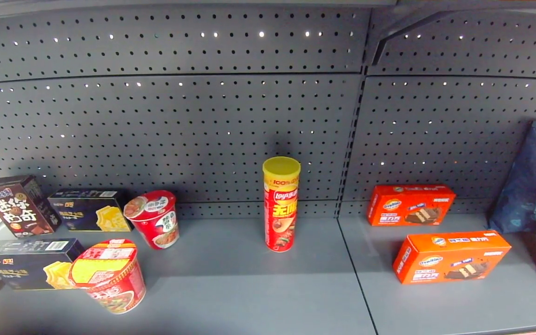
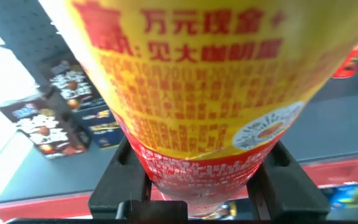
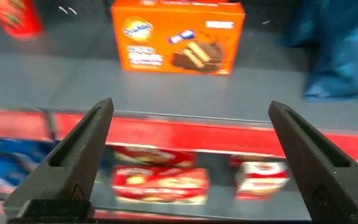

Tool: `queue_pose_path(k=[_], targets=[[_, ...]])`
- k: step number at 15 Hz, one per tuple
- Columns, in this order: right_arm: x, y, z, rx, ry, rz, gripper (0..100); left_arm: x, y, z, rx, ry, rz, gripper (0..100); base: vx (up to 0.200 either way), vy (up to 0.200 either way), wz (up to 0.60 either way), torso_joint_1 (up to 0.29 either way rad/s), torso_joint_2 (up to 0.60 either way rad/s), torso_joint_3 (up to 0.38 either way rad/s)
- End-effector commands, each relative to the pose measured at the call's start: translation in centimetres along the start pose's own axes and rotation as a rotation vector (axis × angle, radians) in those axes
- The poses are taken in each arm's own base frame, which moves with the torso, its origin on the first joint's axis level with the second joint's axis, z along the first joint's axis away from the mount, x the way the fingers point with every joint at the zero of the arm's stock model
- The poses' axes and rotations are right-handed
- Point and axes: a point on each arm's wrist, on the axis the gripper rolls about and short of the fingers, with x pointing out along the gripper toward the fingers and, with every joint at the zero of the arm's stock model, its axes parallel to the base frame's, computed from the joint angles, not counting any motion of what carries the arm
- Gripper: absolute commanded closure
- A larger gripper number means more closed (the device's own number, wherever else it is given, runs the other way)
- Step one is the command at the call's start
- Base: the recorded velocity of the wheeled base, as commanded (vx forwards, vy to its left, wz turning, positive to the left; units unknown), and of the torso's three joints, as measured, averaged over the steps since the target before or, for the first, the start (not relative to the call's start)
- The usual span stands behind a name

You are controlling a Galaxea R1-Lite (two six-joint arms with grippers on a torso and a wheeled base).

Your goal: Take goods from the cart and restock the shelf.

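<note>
My left gripper [image 2: 191, 183] is shut on a yellow-and-red noodle cup [image 2: 197, 93], with its black fingers [image 2: 120, 177] clamped on the cup's narrow red end, in front of the shelf's left part. The right gripper [image 3: 190, 109] stands open with nothing between its wide-spread fingers, just before the shelf's red front edge [image 3: 229, 134]. Beyond it lies an orange cake box [image 3: 178, 37]. On the grey shelf [image 1: 249, 288] stand a chip can [image 1: 281, 203], two noodle cups [image 1: 110, 274] [image 1: 154, 218] and two orange boxes [image 1: 452, 256] [image 1: 410, 204].
Dark snack boxes [image 1: 28, 263] [image 1: 90, 209] and a brown box [image 1: 19, 204] fill the shelf's left end; the brown boxes [image 2: 48, 127] also appear past the held cup. Blue bags [image 1: 535, 195] lean at the far right. Packs [image 3: 160, 183] sit on a lower level.
</note>
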Motion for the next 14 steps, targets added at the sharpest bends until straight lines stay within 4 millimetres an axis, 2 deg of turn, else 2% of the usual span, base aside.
queue_pose_path(k=[1,2,3,5,7,8,9,12,14], targets=[[2.1,0.0,9.3,0.335,0.006,0.019,0,0.1,0.0,0.2,0.008,0.01,0.043,100,0.0,0.0,0.0,0.0,0.0,0.0],[2.7,0.3,11.4,-0.039,-0.011,0.13,0,0.0,-0.1,0.0,0.009,0.026,0.062,100,0.0,0.0,0.0,0.0,0.0,0.0],[3.1,0.6,11.2,-0.175,0.015,0.267,0,0.0,-0.1,0.2,0.009,0.036,0.062,100,0.0,0.0,0.0,0.0,0.0,0.0],[5.8,1.8,12.9,-0.176,0.091,0.525,0,-0.3,-0.1,0.2,0.006,0.05,0.056,100,0.0,0.0,0.0,0.0,0.0,0.0],[8.8,3.4,15.4,-0.179,0.107,0.646,0,-0.3,-0.1,0.0,-0.012,0.056,0.038,100,0.0,0.0,0.0,0.0,0.0,0.0],[9.4,3.9,15.9,-0.179,0.108,0.672,0,-0.2,-0.2,-0.1,-0.021,0.063,0.037,100,0.0,0.0,0.0,0.0,0.0,0.0],[12.3,5.4,16.4,-0.182,0.158,0.687,0,-0.1,-0.3,-0.9,-0.034,0.084,0.025,100,0.0,0.0,0.0,0.0,0.0,0.0],[18.8,8.1,15.8,-0.164,0.131,0.723,0,0.0,-0.4,-1.1,-0.068,0.087,-0.004,100,0.0,0.0,0.0,0.0,0.0,0.0],[21.8,9.4,14.8,-0.141,0.121,0.795,0,-0.2,-0.5,-1.2,-0.077,0.08,-0.01,100,0.0,0.0,0.0,0.0,0.0,0.0]])
